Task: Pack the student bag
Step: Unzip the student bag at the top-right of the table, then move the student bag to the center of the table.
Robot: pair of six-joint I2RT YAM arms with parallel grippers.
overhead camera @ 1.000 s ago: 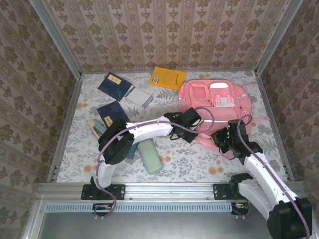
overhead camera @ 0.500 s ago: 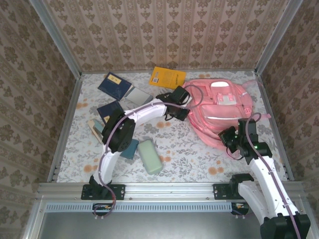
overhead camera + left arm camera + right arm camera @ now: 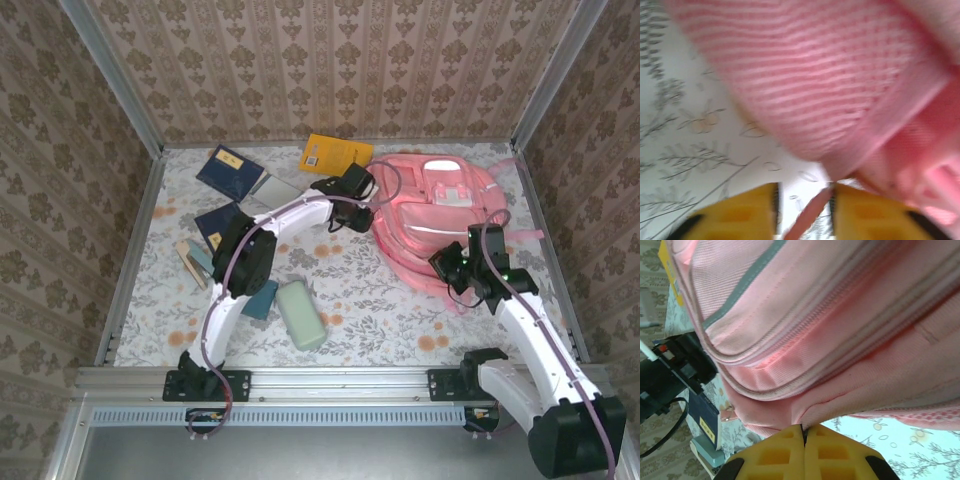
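While the right gripper [image 3: 804, 432] pinches the six o'clock edge of the student bag [image 3: 435, 215], the left gripper [image 3: 803, 202], fingers spread, sits at its nine o'clock side.

**Top external:** you look down from high at the near edge, facing the back wall [image 3: 330, 70], with the whole table [image 3: 380, 300] in frame.
**Left wrist:** you look past the left gripper [image 3: 802, 200], pressed so close to the student bag [image 3: 830, 75] that it blurs.
**Right wrist:** you look past the right gripper [image 3: 803, 431], equally close on the bag's side.
All three views share the bag. The right wrist view also catches the left arm [image 3: 675, 372].
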